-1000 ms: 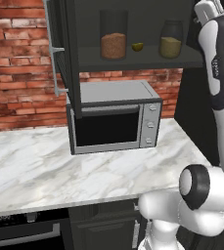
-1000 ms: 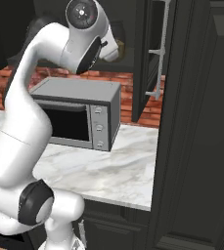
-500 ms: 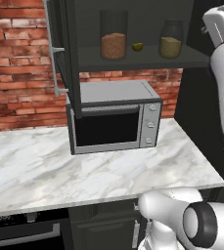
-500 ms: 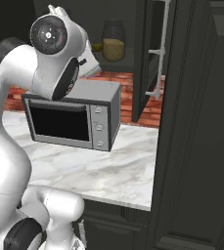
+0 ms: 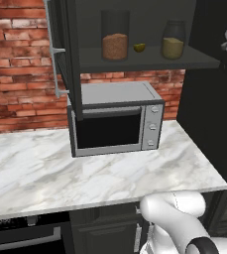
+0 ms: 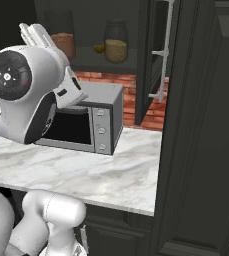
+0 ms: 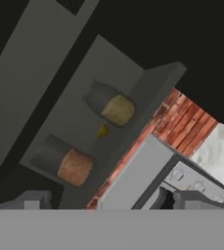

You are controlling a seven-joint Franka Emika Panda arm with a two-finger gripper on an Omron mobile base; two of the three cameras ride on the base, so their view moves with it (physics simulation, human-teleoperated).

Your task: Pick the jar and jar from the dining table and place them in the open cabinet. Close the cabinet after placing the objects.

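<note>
- My gripper (image 7: 101, 200) has its jaws wide apart with nothing between them; the two dark fingertips (image 7: 31, 199) sit at the bottom of my hand view, well back from the cabinet shelf (image 5: 149, 58).
- Looking along the hand, I see both jars standing on that shelf.
- The jar with reddish-brown filling (image 5: 115, 42) stands toward the shelf's left end.
- The jar with olive-yellow filling (image 5: 173, 43) stands toward its right end, apart from the first.
- A small yellow fruit (image 5: 139, 47) lies between them.
- Both cabinet doors are open, the left door (image 5: 58, 49) and the right door (image 6: 156, 55).
- Just under the shelf, a steel microwave (image 5: 116, 119) rests on a marble counter (image 5: 95, 173) against a brick wall (image 5: 16, 64).
</note>
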